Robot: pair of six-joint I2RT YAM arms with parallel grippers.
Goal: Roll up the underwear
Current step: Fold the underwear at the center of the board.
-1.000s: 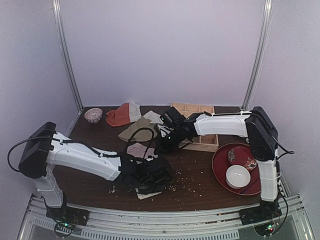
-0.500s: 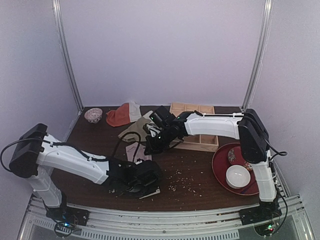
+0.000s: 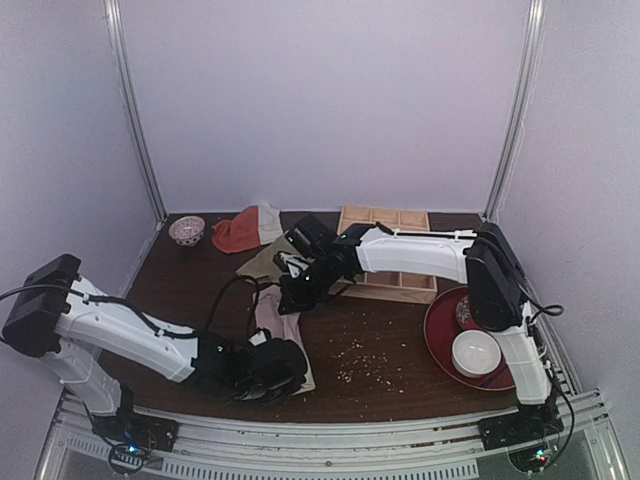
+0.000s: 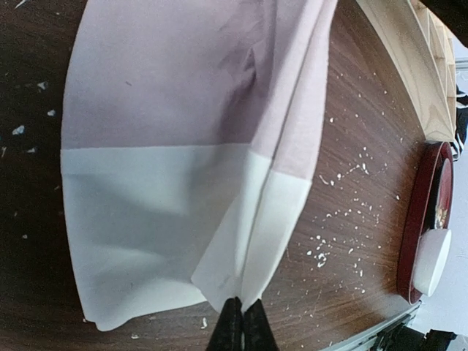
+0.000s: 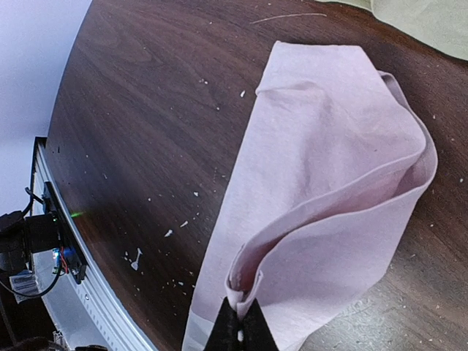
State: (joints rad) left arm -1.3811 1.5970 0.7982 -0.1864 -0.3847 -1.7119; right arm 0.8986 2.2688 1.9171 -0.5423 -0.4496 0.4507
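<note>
Top external view: the underwear (image 3: 283, 322) is seen on the dark surface (image 3: 190, 285) just left of the frame's centre, drawn out as a narrow folded strip between the two grippers. Its lower end is held by the left gripper (image 3: 272, 372), low in the frame, and its upper end by the right gripper (image 3: 290, 298), just above. In the left wrist view the jaws are pressed together at the bottom edge of the frame, and a folded corner of the white waistband (image 4: 146, 219) is pinched between them; the pink cloth is spread above the waistband toward the top of the frame. In the right wrist view the jaws are likewise closed at the bottom centre, and a doubled edge of the pink fabric is pinched there, with the cloth curving in a loop toward the upper right. An olive cloth (image 3: 262, 262) is seen just above the right gripper, an orange-red cloth (image 3: 238, 232) and a small bowl (image 3: 186, 230) toward the upper left of the surface, and a wooden box (image 3: 400, 285) right of centre. A red tray (image 3: 438, 325) carrying a white bowl (image 3: 476, 352) is placed at the lower right. Pale crumbs (image 3: 365, 365) are scattered between underwear and tray.
</note>
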